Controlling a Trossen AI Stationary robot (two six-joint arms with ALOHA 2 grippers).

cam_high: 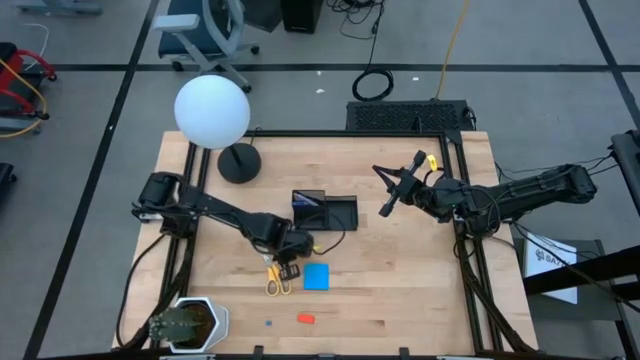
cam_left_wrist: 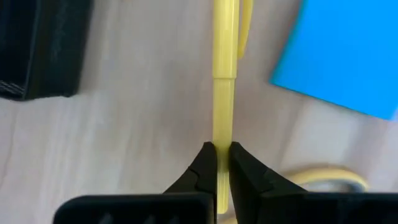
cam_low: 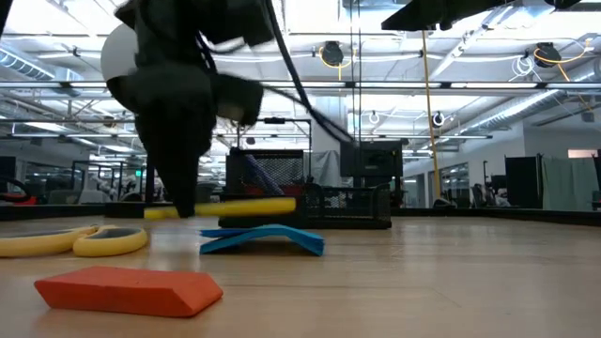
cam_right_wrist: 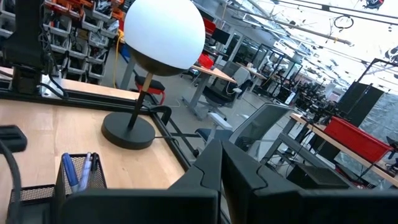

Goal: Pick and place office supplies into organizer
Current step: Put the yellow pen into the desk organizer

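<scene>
Left hand (cam_left_wrist: 222, 163) clenched on the yellow pen (cam_left_wrist: 224, 93), low on the bench (cam_high: 400, 290) beside the scissors (cam_high: 276, 282) and blue note pad (cam_high: 317, 276). Best lifted straight up, kept level, probably gripped near one end, then carried to the organizer (cam_high: 325, 211) just beyond. Right hand (cam_high: 392, 190) shut, empty, waiting aloft past the organizer.

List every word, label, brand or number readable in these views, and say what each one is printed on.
No text can be read with certainty.
White sheet right of the table, high view: dark printed marks, too small to read.
Blue note pad, red eraser, yellow pen, organizer: no markings visible.
Room behind, low and right wrist views: no readable signs.
</scene>
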